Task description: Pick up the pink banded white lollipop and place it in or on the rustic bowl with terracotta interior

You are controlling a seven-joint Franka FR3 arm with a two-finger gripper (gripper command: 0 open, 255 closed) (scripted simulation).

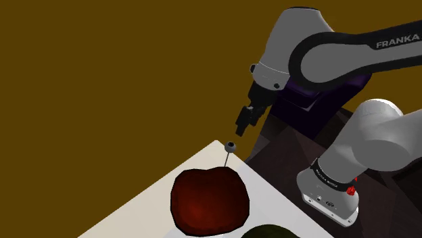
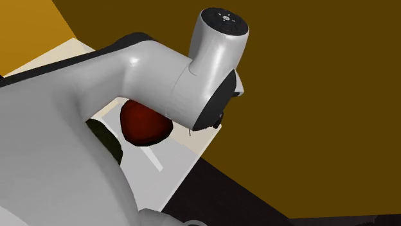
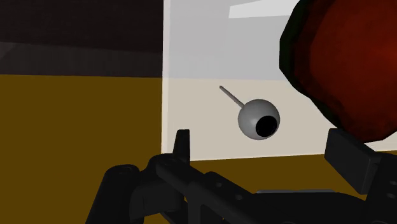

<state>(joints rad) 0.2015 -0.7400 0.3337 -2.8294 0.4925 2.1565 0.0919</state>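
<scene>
Dark olive-green, an object [image 1: 270, 232] I cannot identify sits nearest, at the shoulder view's bottom edge on the white table [image 1: 274, 193]. In the second exterior view it [image 2: 106, 138] lies close beside the bowl, partly hidden behind the white Franka arm [image 2: 160, 77].

Just beyond it stands the bowl [image 1: 207, 201], drawn deep red inside with a dark, uneven rim. It shows the same red in the second exterior view [image 2: 144, 122] and in the wrist view [image 3: 350, 70].

Farther on, at the table's far corner, stands the lollipop [image 1: 230, 146]. It is drawn as a grey ball with a dark spot, and its thin stick runs down to the table. It rests on the table just beside the bowl's far rim, apart from it. The wrist view shows it [image 3: 259, 119] on the pale surface near the table's edge.

The black gripper [image 1: 243, 126] hangs above and slightly right of the lollipop, not touching it. In the wrist view the gripper [image 3: 261, 141] has its jaws spread wide and empty, the lollipop's head seen between them.

An ochre-brown backdrop [image 1: 101, 81] lies beyond the table.
</scene>
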